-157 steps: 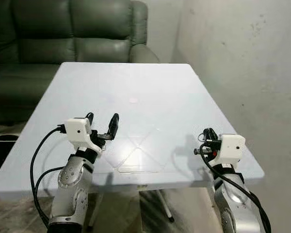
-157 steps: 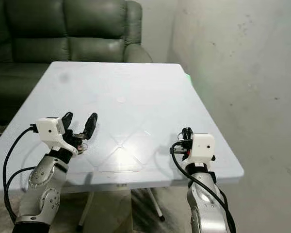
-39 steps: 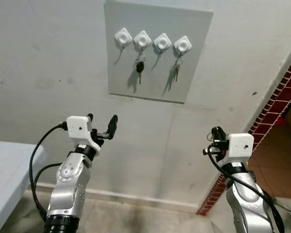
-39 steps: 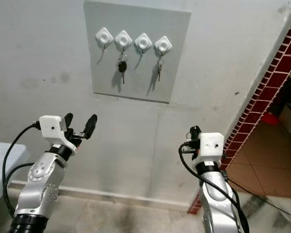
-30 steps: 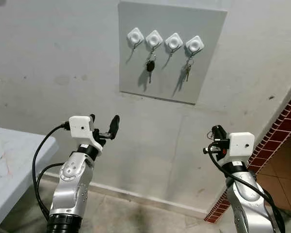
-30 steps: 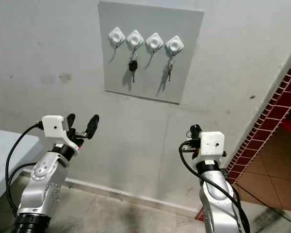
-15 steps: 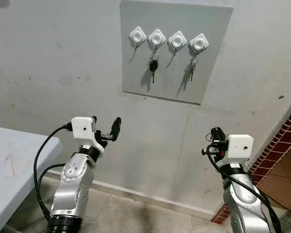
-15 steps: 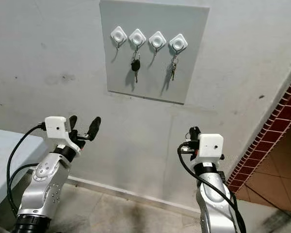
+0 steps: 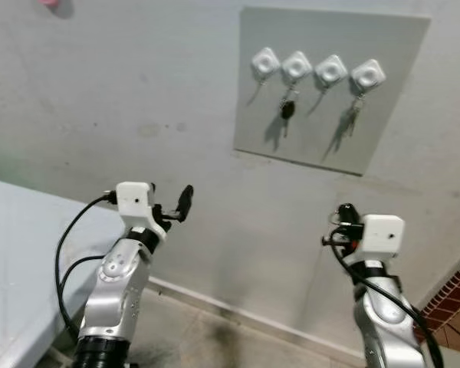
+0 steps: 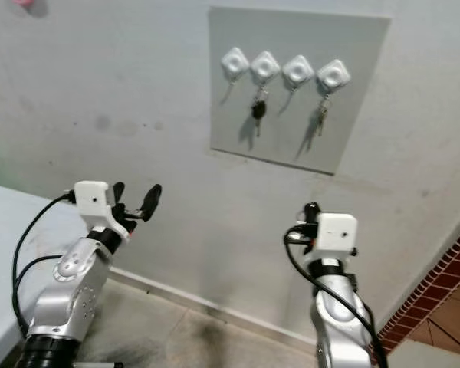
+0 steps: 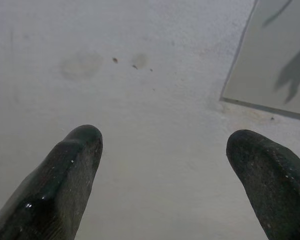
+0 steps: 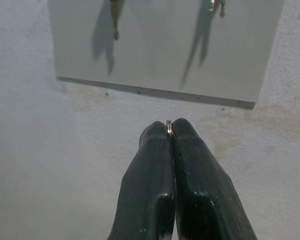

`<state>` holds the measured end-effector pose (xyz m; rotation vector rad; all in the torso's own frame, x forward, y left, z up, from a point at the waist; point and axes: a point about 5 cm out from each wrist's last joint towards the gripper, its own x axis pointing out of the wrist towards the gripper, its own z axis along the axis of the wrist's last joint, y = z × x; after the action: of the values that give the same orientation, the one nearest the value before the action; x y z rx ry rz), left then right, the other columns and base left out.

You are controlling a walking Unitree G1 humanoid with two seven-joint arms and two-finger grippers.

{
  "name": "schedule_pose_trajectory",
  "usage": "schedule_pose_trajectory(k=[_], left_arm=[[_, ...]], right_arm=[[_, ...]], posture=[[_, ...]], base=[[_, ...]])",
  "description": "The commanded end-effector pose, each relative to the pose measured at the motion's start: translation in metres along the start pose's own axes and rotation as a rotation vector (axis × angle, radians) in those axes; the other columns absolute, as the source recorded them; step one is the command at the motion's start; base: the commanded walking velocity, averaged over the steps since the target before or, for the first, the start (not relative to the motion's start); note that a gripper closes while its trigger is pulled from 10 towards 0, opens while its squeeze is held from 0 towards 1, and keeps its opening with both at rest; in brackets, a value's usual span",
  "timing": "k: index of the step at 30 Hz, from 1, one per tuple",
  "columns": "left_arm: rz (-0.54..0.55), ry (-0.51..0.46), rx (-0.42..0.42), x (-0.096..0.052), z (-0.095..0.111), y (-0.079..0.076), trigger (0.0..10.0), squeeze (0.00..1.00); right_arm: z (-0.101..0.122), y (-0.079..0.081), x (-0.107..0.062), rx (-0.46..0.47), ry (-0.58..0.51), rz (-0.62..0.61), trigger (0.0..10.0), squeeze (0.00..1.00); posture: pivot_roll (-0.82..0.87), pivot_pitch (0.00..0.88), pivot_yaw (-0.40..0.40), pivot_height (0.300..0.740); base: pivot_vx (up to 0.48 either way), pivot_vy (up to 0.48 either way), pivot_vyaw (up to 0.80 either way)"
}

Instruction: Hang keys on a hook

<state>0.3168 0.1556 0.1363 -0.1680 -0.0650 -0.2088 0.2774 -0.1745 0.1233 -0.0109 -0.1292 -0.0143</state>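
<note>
Head views: a grey board (image 9: 333,88) on the wall carries four white hooks. The first hook (image 9: 265,63) and third hook (image 9: 330,70) look bare; a dark-headed key (image 9: 287,111) hangs from the second and a small bunch (image 9: 353,113) from the fourth. The right claw (image 9: 345,217) is raised well below the board and within its width. The left claw (image 9: 171,205) is raised near the worktop (image 9: 15,253) edge, far left of the board.

Left wrist view: the left claw's fingers (image 11: 72,165) are spread wide with nothing between them, facing bare wall, with the board's lower corner (image 11: 270,60) off to one side.

Right wrist view: the right claw (image 12: 170,131) is clenched on a thin metal key ring (image 12: 168,127) that peeks out at the fingertips; the keys themselves are hidden behind the fingers. The board's lower edge lies ahead.

To do this step well, I judge the robot should close in and square up to the board, lift the right claw to a bare hook, likely the third, present the ring's open loop over the prong, and let go only once the ring sits behind the tip.
</note>
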Motion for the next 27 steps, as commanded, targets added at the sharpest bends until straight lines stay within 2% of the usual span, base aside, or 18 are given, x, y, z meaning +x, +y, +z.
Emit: schedule_pose_trajectory(k=[1,11,27], left_arm=[[-0.014,0.008,0.003,0.0008,-0.0007,-0.0055,10.0,0.00],[-0.013,0.009,-0.008,0.0006,-0.0014,-0.0075,10.0,0.00],[-0.006,0.018,-0.020,-0.0003,-0.0036,-0.0096,10.0,0.00]], right_arm=[[0.0039,-0.0058,0.0008,-0.015,-0.012,-0.016,10.0,0.00],[0.0029,-0.0087,0.0023,-0.011,0.013,-0.034,10.0,0.00],[0.0022,-0.0112,0.0028,-0.023,0.038,-0.035,10.0,0.00]], posture=[[0.00,0.000,-0.005,0.740],[-0.01,0.000,-0.012,0.740],[-0.01,0.000,-0.023,0.740]], base=[[0.000,0.000,0.00],[0.000,0.000,0.00],[0.000,0.000,-0.72]])
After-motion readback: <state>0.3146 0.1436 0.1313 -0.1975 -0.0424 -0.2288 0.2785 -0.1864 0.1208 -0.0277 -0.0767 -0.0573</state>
